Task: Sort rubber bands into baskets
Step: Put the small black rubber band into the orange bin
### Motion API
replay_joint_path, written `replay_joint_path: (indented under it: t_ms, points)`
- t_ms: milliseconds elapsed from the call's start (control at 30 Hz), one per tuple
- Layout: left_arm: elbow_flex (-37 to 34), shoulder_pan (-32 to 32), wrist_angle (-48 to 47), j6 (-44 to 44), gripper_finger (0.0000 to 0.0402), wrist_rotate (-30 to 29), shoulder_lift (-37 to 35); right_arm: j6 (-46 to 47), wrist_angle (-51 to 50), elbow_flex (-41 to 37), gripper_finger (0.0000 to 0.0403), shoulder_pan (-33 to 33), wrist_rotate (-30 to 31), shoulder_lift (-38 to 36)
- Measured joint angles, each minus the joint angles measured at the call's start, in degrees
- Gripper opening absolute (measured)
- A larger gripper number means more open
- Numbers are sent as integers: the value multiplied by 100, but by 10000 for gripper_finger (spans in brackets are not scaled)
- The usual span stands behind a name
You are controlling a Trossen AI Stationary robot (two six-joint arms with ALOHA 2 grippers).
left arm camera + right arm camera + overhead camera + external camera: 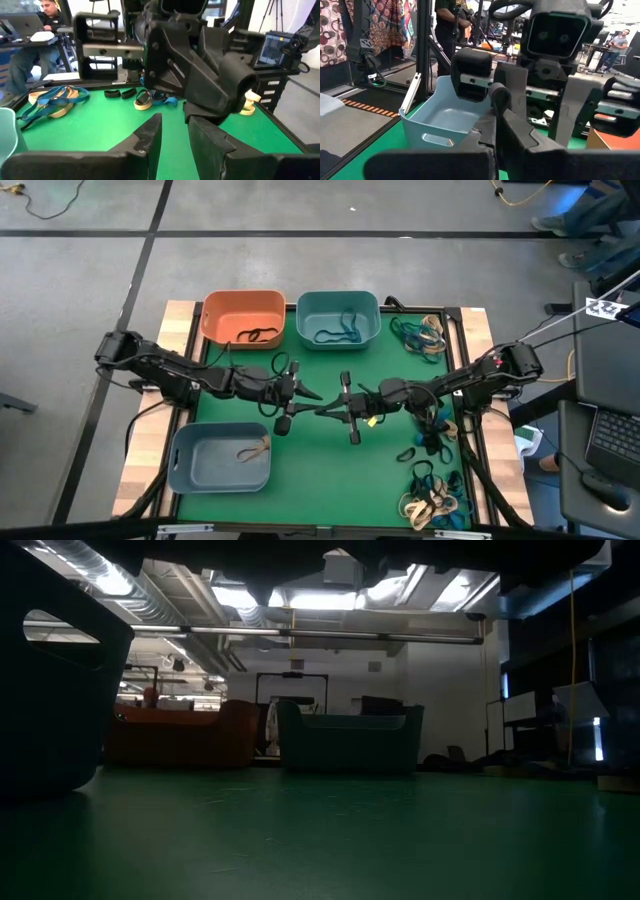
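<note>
My left claw point(312, 394) hangs over the middle of the green tabletop point(320, 470), nose to nose with my right claw point(327, 409), the two tips just beside each other. Through my left wrist camera my own two fingers point(145, 145) stand a little apart with green showing in the gap; whether anything thin is caught between them I cannot tell. My right claw is pressed together, and from its wrist camera the fingers point(520, 145) show no gap at all; what, if anything, they pinch is hidden.

Past my left claw, on the far side, sits the orange basket point(243, 317) with a dark band lying in it, and beside that the teal basket point(338, 318) holding blue-teal bands point(338, 330). Back toward the near edge on my left arm's side is the grey-blue basket point(220, 457) with a tan band point(252, 449) inside.

The loose rubber bands are all over by my right arm: one tangle of teal and tan point(420, 333) at the far corner, black loops point(433, 442) beside the right arm, and another mixed pile point(432, 498) at the near corner. From my left wrist I see some of them beyond the right arm: tan and blue loops point(52, 99) and small black rings point(120, 93) flat on the green.
</note>
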Motion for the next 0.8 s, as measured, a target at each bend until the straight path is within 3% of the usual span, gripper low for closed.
replay_joint_path:
  t_ms: [300,600,800]
  points:
    - [0,-51,-2,22,105,-4,-17,-2,-7,0,17,0,0,0]
    - [0,-61,131,20,165,-17,-7,-4,35,0,17,2,-11,0]
    - [0,-115,291,145,162,-18,-2,-4,121,0,17,4,-45,0]
